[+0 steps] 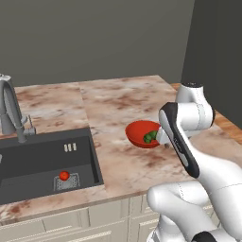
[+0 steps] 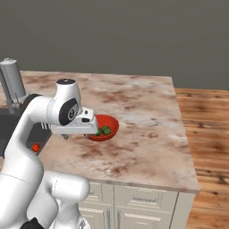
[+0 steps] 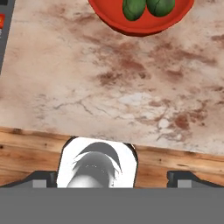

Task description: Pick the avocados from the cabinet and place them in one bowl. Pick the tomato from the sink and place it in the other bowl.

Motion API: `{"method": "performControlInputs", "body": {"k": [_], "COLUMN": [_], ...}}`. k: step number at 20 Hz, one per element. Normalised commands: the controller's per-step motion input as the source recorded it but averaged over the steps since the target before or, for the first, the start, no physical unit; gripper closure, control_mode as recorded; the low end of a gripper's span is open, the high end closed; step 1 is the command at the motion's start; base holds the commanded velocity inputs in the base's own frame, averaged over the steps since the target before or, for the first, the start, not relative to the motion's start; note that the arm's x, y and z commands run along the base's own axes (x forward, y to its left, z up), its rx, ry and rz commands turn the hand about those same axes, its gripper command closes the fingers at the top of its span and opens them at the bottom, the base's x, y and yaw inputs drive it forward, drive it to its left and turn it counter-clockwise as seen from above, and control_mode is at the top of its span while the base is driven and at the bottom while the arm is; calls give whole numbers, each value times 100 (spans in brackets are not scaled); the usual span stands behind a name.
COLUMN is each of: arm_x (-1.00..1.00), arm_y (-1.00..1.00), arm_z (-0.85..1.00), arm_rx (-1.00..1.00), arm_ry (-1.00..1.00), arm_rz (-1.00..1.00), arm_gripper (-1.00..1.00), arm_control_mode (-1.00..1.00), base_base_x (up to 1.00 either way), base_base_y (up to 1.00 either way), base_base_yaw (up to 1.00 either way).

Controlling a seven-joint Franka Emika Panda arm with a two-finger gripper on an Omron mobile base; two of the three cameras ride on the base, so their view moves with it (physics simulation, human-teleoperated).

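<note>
Two avocados [image 3: 148, 7] in one red bowl [image 3: 140, 24]; one tomato [image 1: 64, 176] in sink [image 1: 28, 160].

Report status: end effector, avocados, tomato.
End effector open, empty, above the counter. Both avocados in red bowl. Tomato in sink, on the drain. Nothing blocking it.

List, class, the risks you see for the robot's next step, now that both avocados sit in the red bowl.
1. The tomato lies low in the sink on the drain; the reach could knock the faucet or the basin wall.
2. The arm hangs short of the red bowl; swinging forward could nudge it and spill the avocados.
</note>
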Motion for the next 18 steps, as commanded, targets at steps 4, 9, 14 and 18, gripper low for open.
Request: {"method": "performControlInputs", "body": {"k": [4, 9, 14, 18], "arm_x": [0, 0, 0, 0], "arm_y": [0, 0, 0, 0], "arm_z": [0, 0, 0, 0], "arm_rx": [0, 0, 0, 0], "arm_ry": [0, 0, 0, 0], "arm_rz": [0, 0, 0, 0], "arm_gripper": [-100, -100, -100, -100], "arm_control_mode": [100, 100, 100, 100], "base_base_x": [-22, -83, -15, -2], "base_base_y": [2, 65, 99, 79], "base_base_yaw": [0, 0, 3, 5]}}
